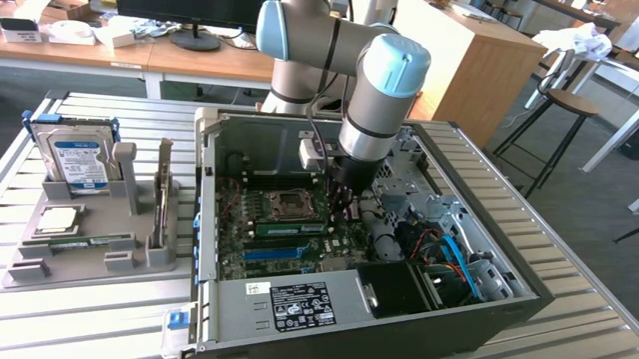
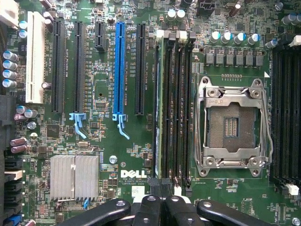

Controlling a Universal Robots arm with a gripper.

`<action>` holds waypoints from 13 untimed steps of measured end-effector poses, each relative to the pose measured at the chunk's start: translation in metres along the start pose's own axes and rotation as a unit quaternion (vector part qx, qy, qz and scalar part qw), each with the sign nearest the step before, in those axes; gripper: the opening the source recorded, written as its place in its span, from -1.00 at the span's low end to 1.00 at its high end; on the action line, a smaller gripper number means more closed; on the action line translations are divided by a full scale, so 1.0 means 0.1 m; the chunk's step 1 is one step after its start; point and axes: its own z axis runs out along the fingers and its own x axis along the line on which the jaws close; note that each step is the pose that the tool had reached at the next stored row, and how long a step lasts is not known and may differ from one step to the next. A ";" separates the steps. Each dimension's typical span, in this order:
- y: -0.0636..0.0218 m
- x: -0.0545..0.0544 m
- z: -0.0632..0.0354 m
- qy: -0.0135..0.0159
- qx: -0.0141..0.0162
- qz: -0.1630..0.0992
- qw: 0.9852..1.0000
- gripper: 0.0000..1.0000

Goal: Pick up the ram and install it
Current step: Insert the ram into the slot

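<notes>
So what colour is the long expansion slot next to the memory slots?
Blue: the long expansion slot is bright blue among black ones, clearest in the wrist view.

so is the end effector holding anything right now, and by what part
Cannot be told: the end effector is right over one end of the ram, which stands on edge on the motherboard.

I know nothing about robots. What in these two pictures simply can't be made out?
- Wrist view: the ram stands edge-on in its slot, so its chips and sticker are hidden. Whether it is fully seated cannot be told.
- Exterior view: the gripper blends into the dark parts behind it.
- Exterior view: the hard drive label is too small to read.
- Exterior view: the computer case is cut off by the bottom edge.
</notes>
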 end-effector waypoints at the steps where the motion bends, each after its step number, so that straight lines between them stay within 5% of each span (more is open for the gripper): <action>1: 0.000 0.00 0.000 0.000 0.000 0.000 1.000 -0.80; 13: 0.001 0.00 -0.003 0.000 0.000 0.000 1.000 -0.80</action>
